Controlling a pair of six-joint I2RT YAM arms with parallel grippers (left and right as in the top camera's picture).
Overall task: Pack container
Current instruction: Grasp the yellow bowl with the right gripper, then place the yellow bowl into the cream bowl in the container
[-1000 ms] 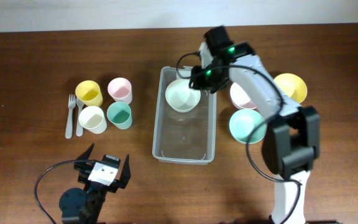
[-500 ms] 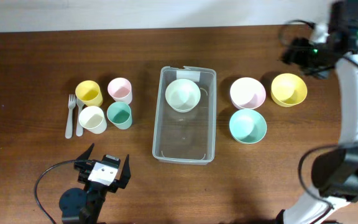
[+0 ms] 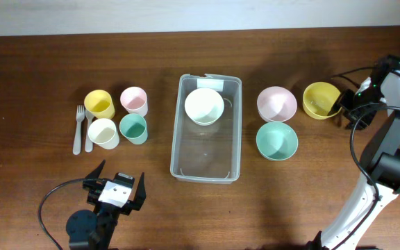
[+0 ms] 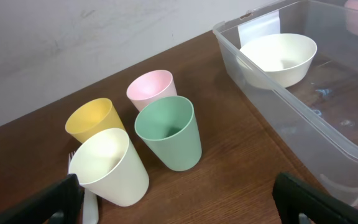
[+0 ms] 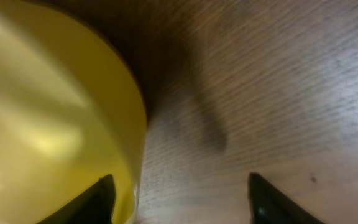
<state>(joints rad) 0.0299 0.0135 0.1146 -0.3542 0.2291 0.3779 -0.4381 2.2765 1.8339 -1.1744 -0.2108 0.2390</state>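
The clear plastic container (image 3: pixel 207 154) stands mid-table with a cream bowl (image 3: pixel 204 105) in its far end. It also shows in the left wrist view (image 4: pixel 303 121), with the cream bowl (image 4: pixel 278 57) inside. To its right stand a pink bowl (image 3: pixel 277 103), a teal bowl (image 3: pixel 276 139) and a yellow bowl (image 3: pixel 319 99). My right gripper (image 3: pixel 344 105) is open at the yellow bowl's right rim. In the right wrist view the gripper (image 5: pixel 182 202) straddles the yellow bowl's (image 5: pixel 48 124) rim, one finger inside. My left gripper (image 3: pixel 114 189) is open and empty near the front edge.
Left of the container stand yellow (image 3: pixel 99 103), pink (image 3: pixel 134 100), cream (image 3: pixel 103 131) and green (image 3: pixel 133 128) cups, with a fork and a spoon (image 3: pixel 83 129) beside them. The left wrist view shows the same cups, the cream one nearest.
My right arm has left the cream bowl in the container, swung off to the far right, and come down at the yellow bowl's right rim. The left arm has not moved.
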